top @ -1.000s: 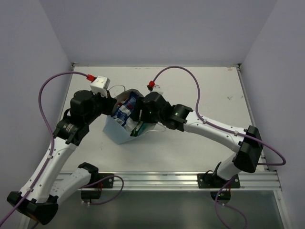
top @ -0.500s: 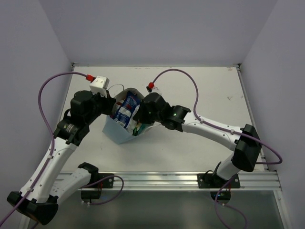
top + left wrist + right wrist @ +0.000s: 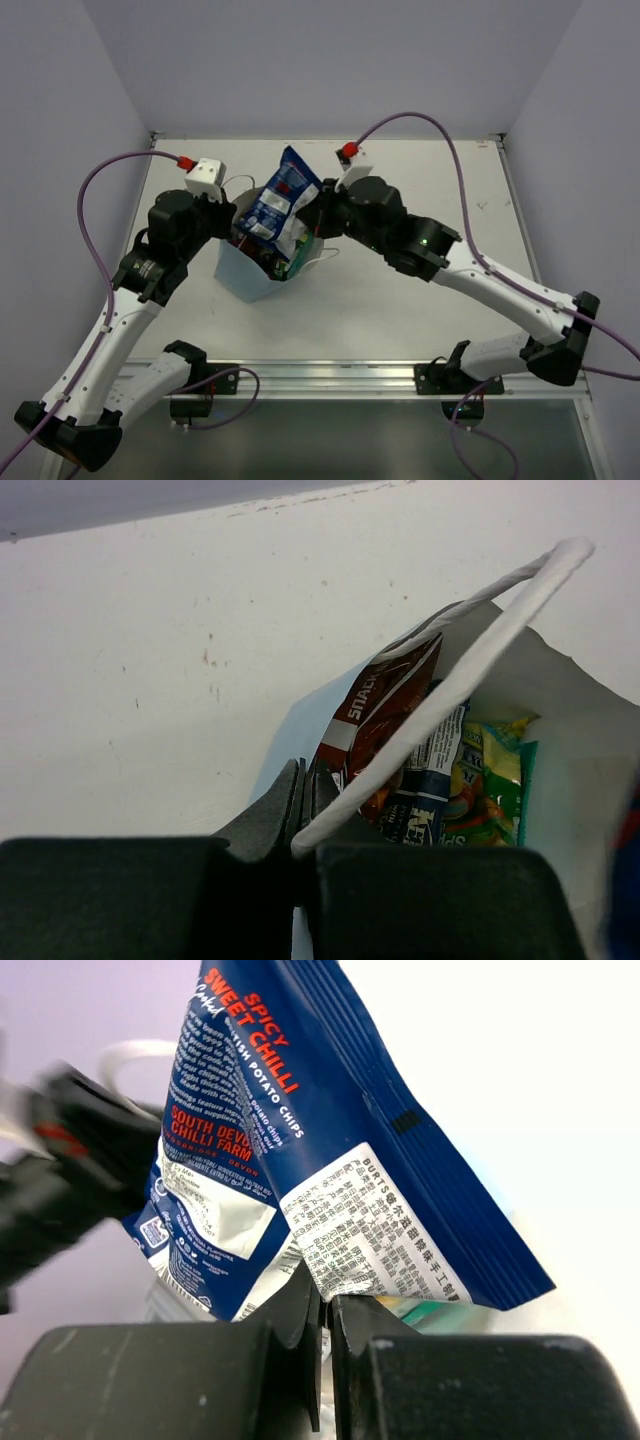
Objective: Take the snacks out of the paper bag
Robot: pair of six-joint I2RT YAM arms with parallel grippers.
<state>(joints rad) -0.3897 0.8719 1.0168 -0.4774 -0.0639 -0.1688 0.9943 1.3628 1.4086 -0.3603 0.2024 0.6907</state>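
Most of the readable stuff is on the blue packet [image 3: 300, 1110] in the right wrist view. Big red letters say "SPICY SWEET CHILLI", the white print under that has "POTATO CHIPS", and lower down in red it says "SOUTH DEVON CHILLI FARM". The white sticker [image 3: 385, 1225] on it starts with "BURTS", then runs on in Chinese characters too small for me to read.

In the left wrist view, the red-white packet [image 3: 385, 705] in the paper bag [image 3: 290, 730] shows "SNACK" in white. The dark blue packet [image 3: 425, 800] and green packet [image 3: 495, 790] beside it have lettering too, but I can't make it out.
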